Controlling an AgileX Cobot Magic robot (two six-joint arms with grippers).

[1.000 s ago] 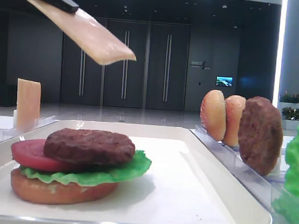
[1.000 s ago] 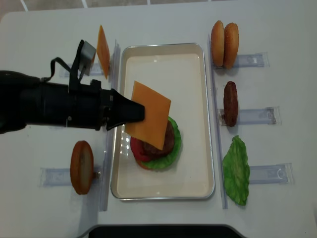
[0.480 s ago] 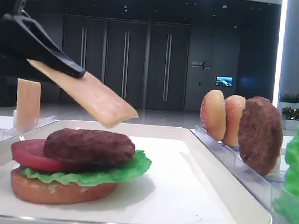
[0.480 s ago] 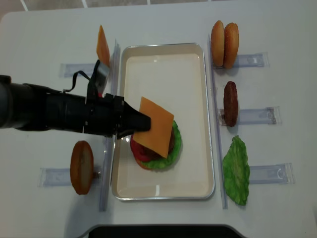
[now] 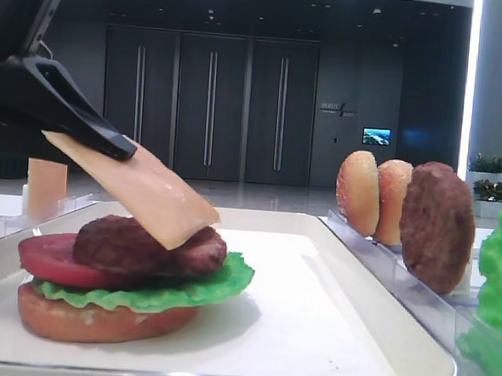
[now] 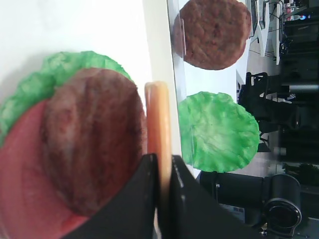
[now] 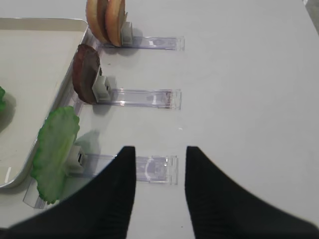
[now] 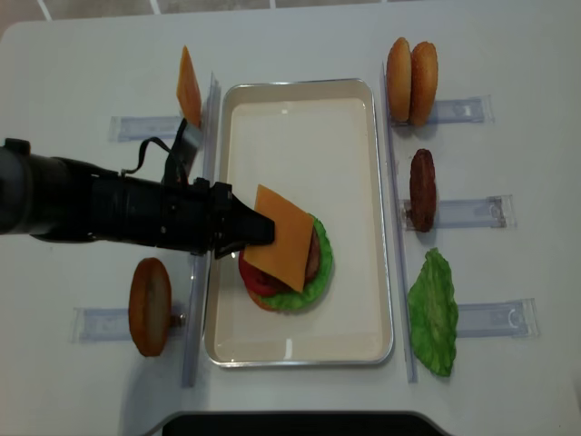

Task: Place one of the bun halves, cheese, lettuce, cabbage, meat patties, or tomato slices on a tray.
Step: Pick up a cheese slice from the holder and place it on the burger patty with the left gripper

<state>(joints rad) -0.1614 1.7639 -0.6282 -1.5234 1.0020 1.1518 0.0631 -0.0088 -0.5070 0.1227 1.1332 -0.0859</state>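
Cream-white, the tray [image 8: 359, 173] keeps bare floor over its far half and along its right rim, while the stack sits in the near half. At the bottom of that stack lies a bun half [image 5: 98, 322], then lettuce [image 5: 219, 284], a tomato slice [image 5: 46, 259] and a meat patty [image 5: 120, 244]. The left tool [image 8: 259, 229] is clamped on one edge of the cheese [image 8: 283, 238], which slants down with its low corner touching the patty. Black fingers hide the gripped edge, and the left wrist view shows the slice only edge-on. The right tool [image 7: 159, 191] hangs with its jaws apart over the white worktop [image 8: 508, 54], holding nothing. Clear racks beside the tray hold a second cheese slice [image 8: 188, 84], three bun halves [image 8: 411, 80], another patty [image 8: 422, 189] and a lettuce leaf [image 8: 434, 312].
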